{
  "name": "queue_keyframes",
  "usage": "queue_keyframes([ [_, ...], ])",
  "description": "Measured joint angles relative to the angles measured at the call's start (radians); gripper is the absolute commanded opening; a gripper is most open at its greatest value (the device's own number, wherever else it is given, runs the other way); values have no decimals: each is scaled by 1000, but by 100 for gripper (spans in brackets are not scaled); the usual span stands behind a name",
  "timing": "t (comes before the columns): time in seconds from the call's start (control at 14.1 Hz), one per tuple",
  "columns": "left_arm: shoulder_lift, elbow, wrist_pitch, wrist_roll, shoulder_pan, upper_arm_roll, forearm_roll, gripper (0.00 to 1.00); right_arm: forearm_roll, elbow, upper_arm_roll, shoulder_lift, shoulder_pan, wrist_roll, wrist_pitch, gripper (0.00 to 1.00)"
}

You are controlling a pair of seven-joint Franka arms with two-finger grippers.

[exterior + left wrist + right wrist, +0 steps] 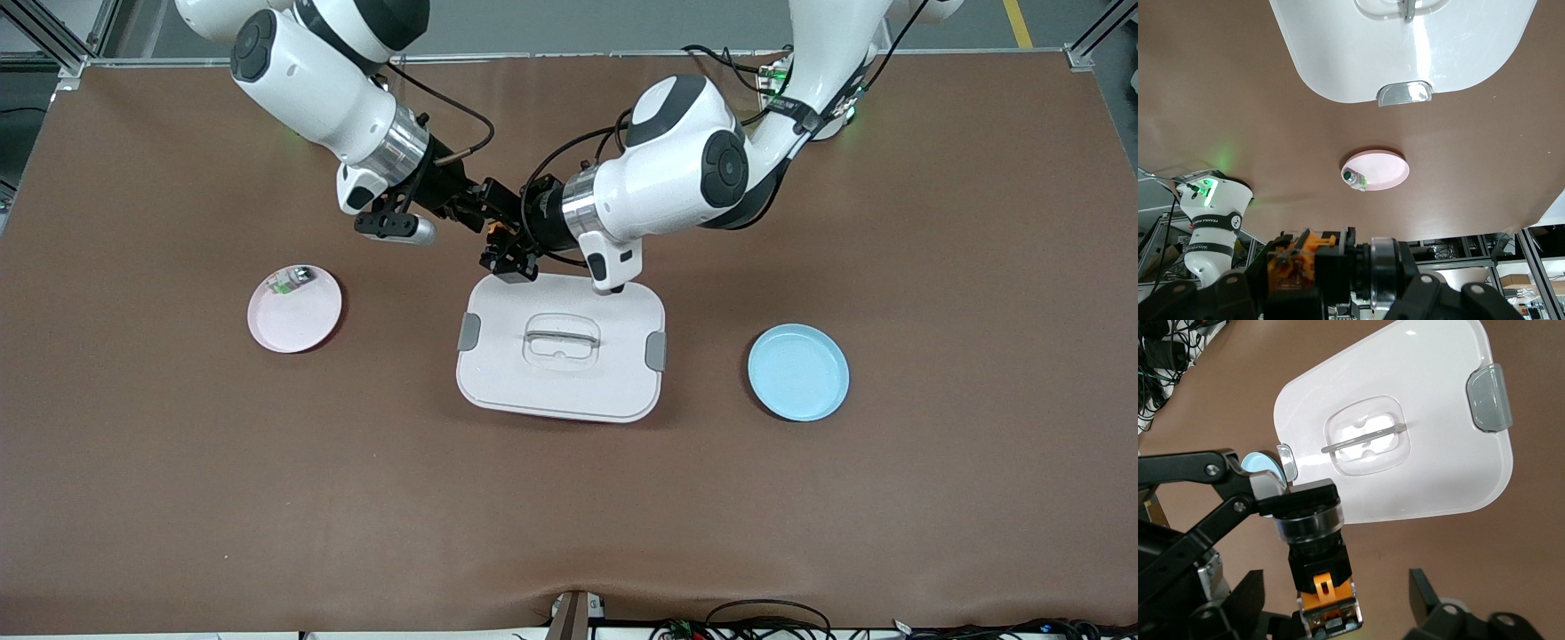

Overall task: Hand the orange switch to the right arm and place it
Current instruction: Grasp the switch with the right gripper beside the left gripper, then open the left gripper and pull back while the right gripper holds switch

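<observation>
Orange switch (1317,547) | pinched by left end effector (500,247) | right end effector (471,203) spread around it | above white lidded box (562,348)

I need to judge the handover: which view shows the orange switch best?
The right wrist view: the orange switch fills the foreground, black body and orange block plain, held by the left gripper between the right gripper's open fingers. The left wrist view shows it partly hidden by that gripper; the front view shows only an orange speck.

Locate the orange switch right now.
Front view: the orange switch is in the air, clamped in the left hand, high over the table past the white lidded box's edge, with the right hand meeting it.
</observation>
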Motion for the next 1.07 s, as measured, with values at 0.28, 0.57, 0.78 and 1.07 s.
queue_keyframes([
  [0.28, 2, 6, 1, 0, -3, 0, 0, 0, 5, 6, -2, 0, 0, 0, 1, 17],
  [0.57, 3, 9, -1, 0, -5, -2, -8, 39, 9, 15, -7, -1, -1, -33, -25, 0],
  [0.78, 3, 14, -1, 0, -6, -2, -10, 100, 13, 21, -11, 0, -3, -33, -39, 0],
  [1.07, -14, 37, 2, 1, 12, 5, 43, 100, 15, 14, -21, 3, -13, -29, -67, 0],
])
